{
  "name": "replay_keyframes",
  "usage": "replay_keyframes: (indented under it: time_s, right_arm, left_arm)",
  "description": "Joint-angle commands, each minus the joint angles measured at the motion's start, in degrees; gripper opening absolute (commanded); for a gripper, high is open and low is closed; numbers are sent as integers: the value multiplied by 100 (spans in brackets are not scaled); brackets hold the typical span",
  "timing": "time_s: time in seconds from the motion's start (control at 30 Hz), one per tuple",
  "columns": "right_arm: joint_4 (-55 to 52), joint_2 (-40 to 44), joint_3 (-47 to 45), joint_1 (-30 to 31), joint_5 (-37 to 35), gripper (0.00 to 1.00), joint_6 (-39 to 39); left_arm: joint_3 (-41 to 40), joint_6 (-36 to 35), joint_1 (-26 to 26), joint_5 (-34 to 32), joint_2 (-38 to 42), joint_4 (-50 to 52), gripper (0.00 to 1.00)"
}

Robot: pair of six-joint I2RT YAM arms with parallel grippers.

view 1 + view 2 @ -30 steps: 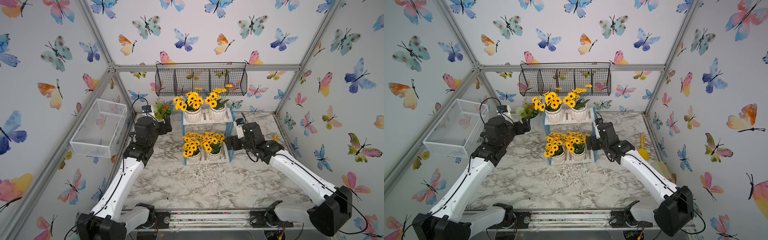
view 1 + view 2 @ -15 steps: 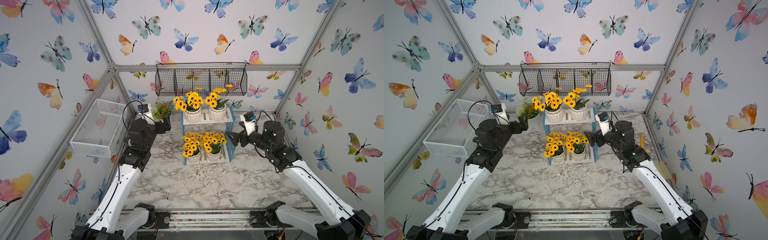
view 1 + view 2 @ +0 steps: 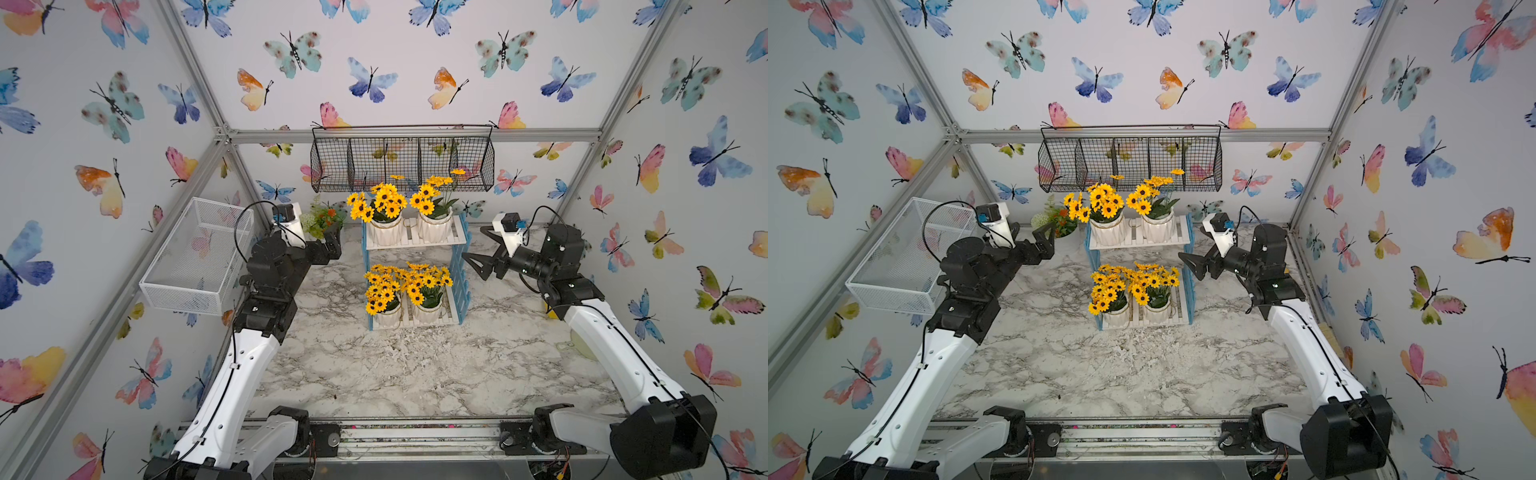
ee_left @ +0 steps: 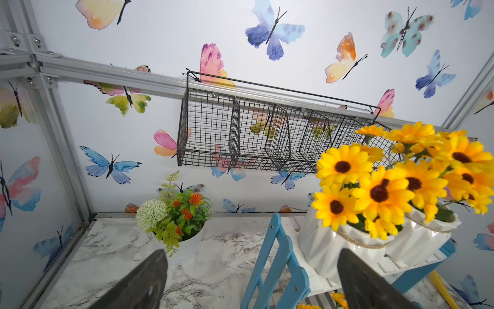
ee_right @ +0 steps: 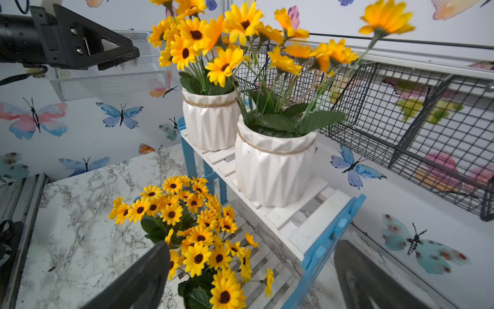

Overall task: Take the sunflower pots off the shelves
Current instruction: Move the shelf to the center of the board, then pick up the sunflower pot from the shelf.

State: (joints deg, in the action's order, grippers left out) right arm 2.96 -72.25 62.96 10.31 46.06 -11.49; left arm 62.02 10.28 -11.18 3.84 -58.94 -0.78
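Marbled tabletop (image 3: 415, 374) carries the shelves (image 3: 458, 274) squarely between the two grippers, with all four sunflower pots (image 3: 1106, 232) on the slats, so nothing is off yet; the left gripper (image 3: 332, 245) hangs near one blue side frame (image 4: 292, 278), jaws spread wide and empty, with the upper left pot (image 3: 384, 232) just ahead of it beyond that frame; the right gripper (image 3: 472, 242) mirrors it at the opposite end, equally wide and empty, facing the upper right pot (image 3: 434, 228); the lower left pot (image 3: 388, 318) and lower right pot (image 3: 428, 312) sit below and ahead of both. The step in hand looks like the reach for the upper pair; it would go best if each gripper clears the frame's top edge or swings round to the open front, since a straight sideways push meets the lattice; the fingers should close on the ribbed body under the twine band, not on stems; a low lift is wise, because the tall blooms of the upper right pot rise before the black wire basket (image 3: 403, 162) and may snag. Whether those blooms touch the mesh I cannot tell; the lower pots are mostly buried under their own flowers in both top views; both wrist views show the fingertips blurred; a small yellow object (image 3: 550, 313) behind the right arm is too hidden to name.
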Motion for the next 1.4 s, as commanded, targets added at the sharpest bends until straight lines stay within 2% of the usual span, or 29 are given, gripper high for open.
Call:
replay_keyframes:
  time_s: [0.0,0.07,0.13,0.4,0.57,1.03,1.2,1.37]
  right_arm:
    - [597,-243,137,-264,1081,99,-224]
    - [724,-449,238,-368,1648,99,-386]
    - [516,-729,500,-397,1922,99,-642]
    - [671,-1503,1096,-477,2484,99,-739]
    - [985,-1888,1330,-476,2733,99,-453]
    - [1560,-2521,1849,-469,2820,99,428]
    - [1760,-2708,1992,-425,2660,99,912]
    - [1597,-2820,2147,-321,2465,98,971]
  left_arm:
    - [278,-88,53,315,39,-211,98]
    - [394,-117,69,349,23,-156,98]
    - [449,-141,81,381,23,-120,98]
    - [513,-131,131,524,12,-128,98]
    - [594,-141,154,498,-60,-78,98]
    - [672,-132,264,532,-136,-44,98]
    - [645,-114,270,547,-118,-65,98]
    - [637,-114,282,540,-97,-57,98]
